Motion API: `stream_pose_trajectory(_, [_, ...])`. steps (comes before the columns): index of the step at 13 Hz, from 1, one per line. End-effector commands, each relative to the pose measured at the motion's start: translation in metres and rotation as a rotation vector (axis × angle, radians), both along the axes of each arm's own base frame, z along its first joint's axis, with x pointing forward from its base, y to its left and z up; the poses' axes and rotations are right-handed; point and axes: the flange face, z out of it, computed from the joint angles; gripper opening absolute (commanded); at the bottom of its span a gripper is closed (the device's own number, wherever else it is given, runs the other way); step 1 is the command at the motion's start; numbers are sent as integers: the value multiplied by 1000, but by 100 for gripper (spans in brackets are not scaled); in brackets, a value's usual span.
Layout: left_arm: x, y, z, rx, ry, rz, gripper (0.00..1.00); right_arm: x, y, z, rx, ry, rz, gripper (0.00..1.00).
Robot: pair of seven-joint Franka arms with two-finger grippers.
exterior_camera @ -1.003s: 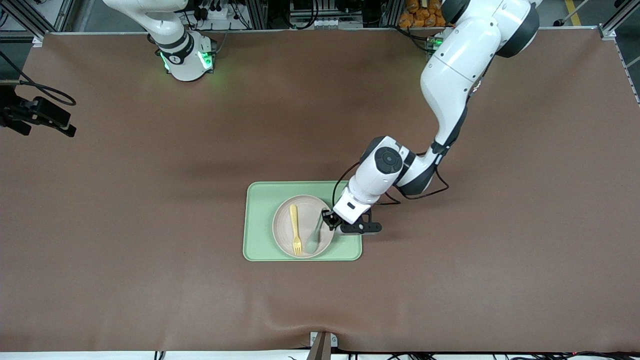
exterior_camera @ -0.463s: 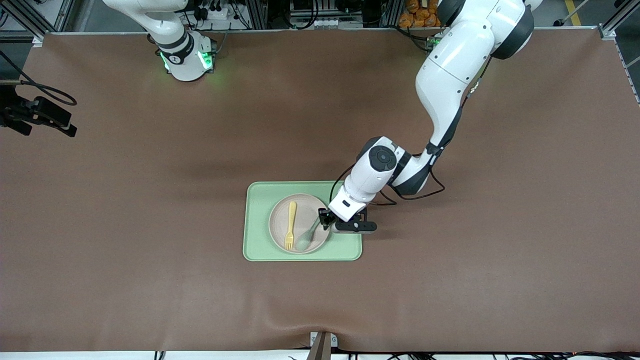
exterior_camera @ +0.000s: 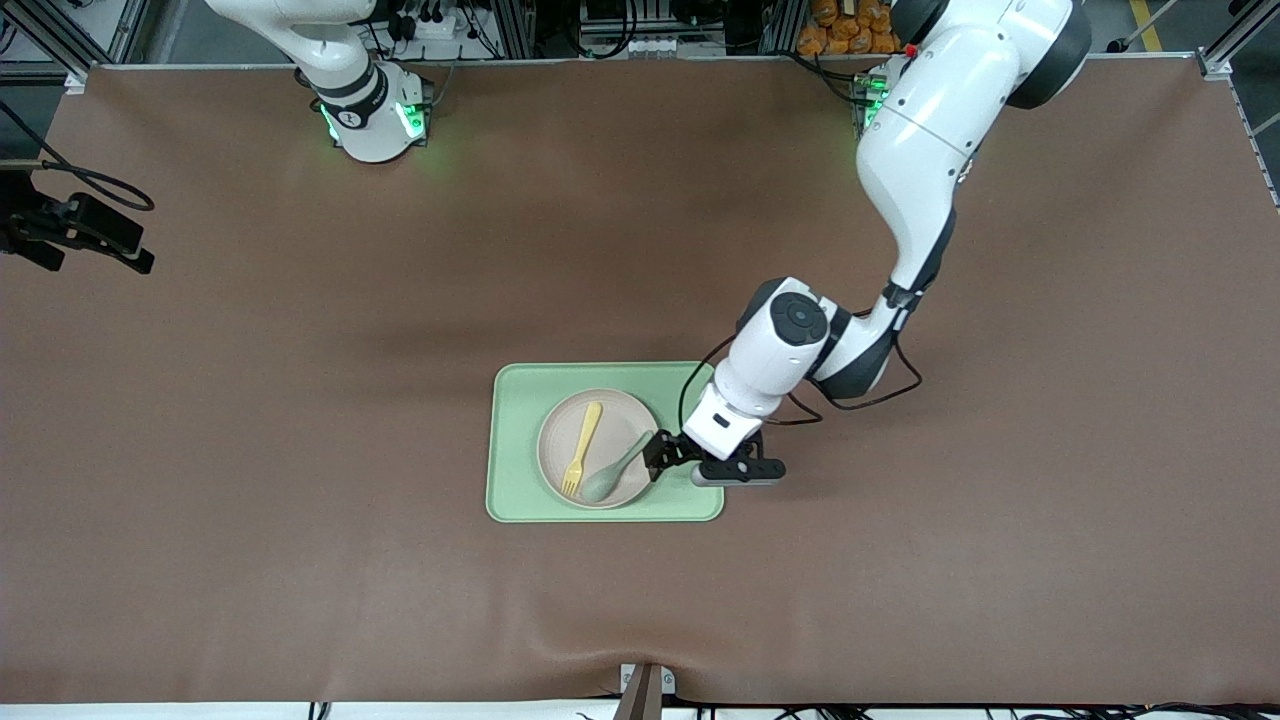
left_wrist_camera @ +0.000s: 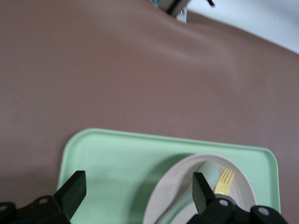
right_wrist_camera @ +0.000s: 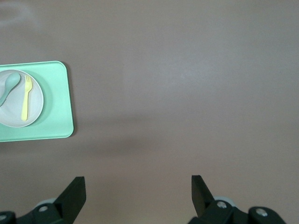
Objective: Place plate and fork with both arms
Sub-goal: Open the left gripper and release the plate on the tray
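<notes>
Your left end effector (exterior_camera: pixel 657 455) sits spread open and empty over the plate's (exterior_camera: pixel 598 448) rim. The fork (exterior_camera: pixel 580 450) lies on the plate beside a spoon (exterior_camera: pixel 613 471), all on the green tray (exterior_camera: pixel 520 400). Looks basically done; the right end effector (right_wrist_camera: pixel 135 196), open too, waits up over bare desk (exterior_camera: pixel 300 400).

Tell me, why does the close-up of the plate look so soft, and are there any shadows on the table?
Left wrist view: the plate and green tray look blurred, lying close under the open left gripper. Front view: evenly lit, with a soft dark shadow band across the brown table above the tray. Right wrist view: a faint shadow beside the tray.
</notes>
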Motion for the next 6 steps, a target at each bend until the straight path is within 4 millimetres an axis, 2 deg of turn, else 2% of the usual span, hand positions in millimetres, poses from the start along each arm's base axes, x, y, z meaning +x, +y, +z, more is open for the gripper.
stream_pose_trajectory(1, [14, 35, 49, 46, 12, 38, 100, 2, -2, 1, 12, -7, 4, 100])
stream_pose_trajectory(2, [20, 48, 62, 51, 12, 57, 100, 10, -2, -10, 8, 12, 7, 100])
stream_pose_trajectory(6, [45, 118, 105, 92, 48, 147, 100, 20, -5, -28, 6, 42, 5, 100])
